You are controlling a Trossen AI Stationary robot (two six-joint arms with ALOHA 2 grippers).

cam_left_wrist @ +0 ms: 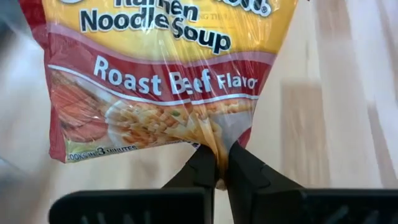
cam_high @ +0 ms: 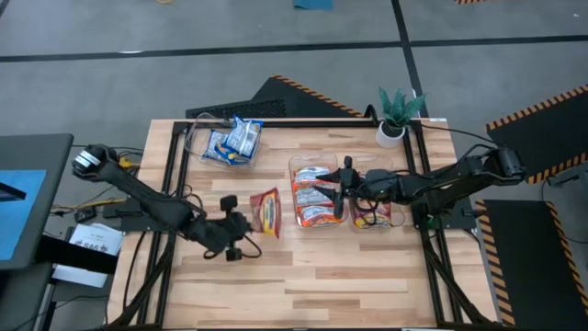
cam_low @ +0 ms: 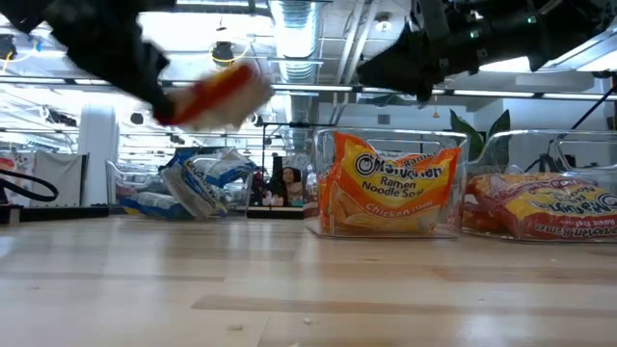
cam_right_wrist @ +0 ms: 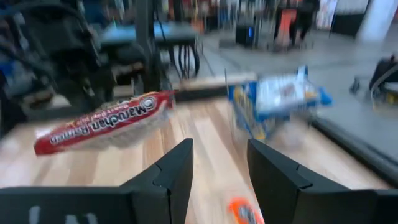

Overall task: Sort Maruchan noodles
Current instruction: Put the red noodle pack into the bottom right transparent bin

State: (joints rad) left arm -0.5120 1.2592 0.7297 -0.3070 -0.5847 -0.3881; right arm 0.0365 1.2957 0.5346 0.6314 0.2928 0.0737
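Observation:
My left gripper (cam_high: 246, 223) is shut on a red-and-yellow Maruchan packet (cam_high: 267, 211), held above the table's middle; it shows large in the left wrist view (cam_left_wrist: 155, 74) and blurred in the low view (cam_low: 217, 94). My right gripper (cam_high: 342, 188) is open and empty above the clear bin (cam_high: 292, 184) of orange-and-white packets (cam_low: 395, 193). Blue-and-white packets (cam_high: 234, 140) lie in a clear bin at the far left. Red-and-yellow packets (cam_low: 545, 207) lie in a third bin (cam_high: 375, 219) to the right. My left gripper pinches the packet's crimped bottom edge (cam_left_wrist: 219, 154) between its two fingers, near one corner. The fingers come slanting down from the table's left side. The packet is lifted clear of the table and stands out beyond the fingertips, its printed face toward the wrist camera.
A small potted plant (cam_high: 397, 115) stands at the far right corner. A black metal frame (cam_high: 175, 165) runs along the table's sides. Bare wood lies toward the near edge (cam_high: 303, 285).

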